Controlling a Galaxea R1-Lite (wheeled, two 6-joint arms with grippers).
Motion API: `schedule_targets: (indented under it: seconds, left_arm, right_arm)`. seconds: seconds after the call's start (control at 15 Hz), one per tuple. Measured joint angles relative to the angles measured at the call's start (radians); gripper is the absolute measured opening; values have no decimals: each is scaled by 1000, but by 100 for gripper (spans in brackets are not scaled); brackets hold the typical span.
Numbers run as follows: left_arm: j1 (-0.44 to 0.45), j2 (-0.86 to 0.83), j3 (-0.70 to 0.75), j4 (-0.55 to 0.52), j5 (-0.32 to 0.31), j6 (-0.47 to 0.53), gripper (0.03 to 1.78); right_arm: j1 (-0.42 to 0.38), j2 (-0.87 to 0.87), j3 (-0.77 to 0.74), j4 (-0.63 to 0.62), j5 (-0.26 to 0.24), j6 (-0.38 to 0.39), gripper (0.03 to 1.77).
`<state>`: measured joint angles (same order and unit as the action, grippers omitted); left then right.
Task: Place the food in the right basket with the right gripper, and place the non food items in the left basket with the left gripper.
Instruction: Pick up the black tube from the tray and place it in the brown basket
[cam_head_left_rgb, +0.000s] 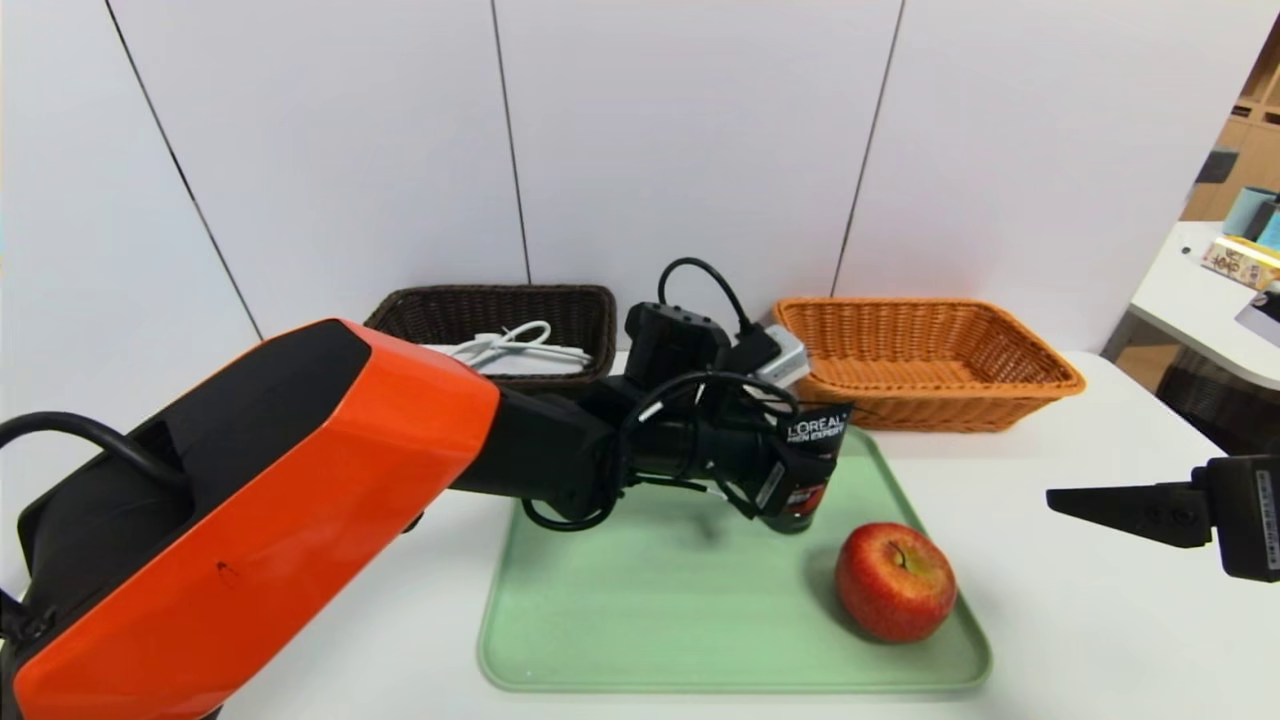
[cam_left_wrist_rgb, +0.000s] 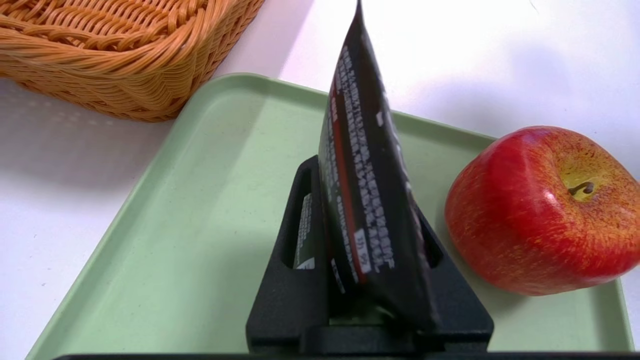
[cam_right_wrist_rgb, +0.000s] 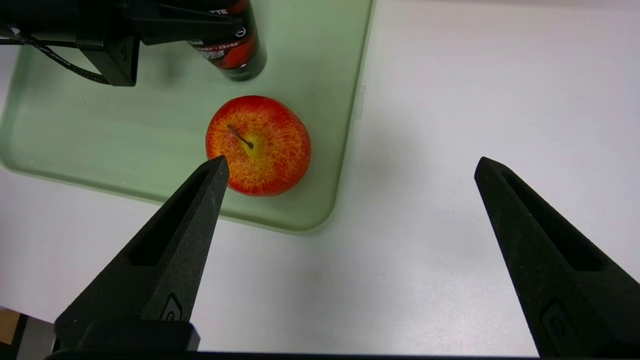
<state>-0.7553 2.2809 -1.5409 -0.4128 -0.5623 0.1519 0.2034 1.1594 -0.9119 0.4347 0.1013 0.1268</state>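
A black L'Oreal tube (cam_head_left_rgb: 815, 440) stands upright at the back of the green tray (cam_head_left_rgb: 650, 620). My left gripper (cam_head_left_rgb: 800, 470) is shut on it, one finger pressed against each side of the tube (cam_left_wrist_rgb: 365, 175). A red apple (cam_head_left_rgb: 895, 580) lies on the tray's right part, close beside the tube and free of both grippers. My right gripper (cam_head_left_rgb: 1060, 497) hovers open over the bare table to the right of the tray, with nothing between its fingers (cam_right_wrist_rgb: 190, 220); the apple (cam_right_wrist_rgb: 257, 145) sits just beyond one fingertip.
A dark brown basket (cam_head_left_rgb: 500, 310) at the back left holds a white cable (cam_head_left_rgb: 510, 345). An orange wicker basket (cam_head_left_rgb: 930, 360) stands at the back right, touching the tray's far corner. Another table with boxes is at the far right.
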Motion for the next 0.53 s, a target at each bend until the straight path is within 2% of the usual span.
schedule_targets:
  seconds: [0.27,0.53]
  left_arm:
    - [7,-46,11,7,10,3,33]
    - [53,-144,17,49,35,7,33]
  right_arm:
    - [0,-7,0,0,1,0,170]
    - [0,-19,4,0,0,-1,170]
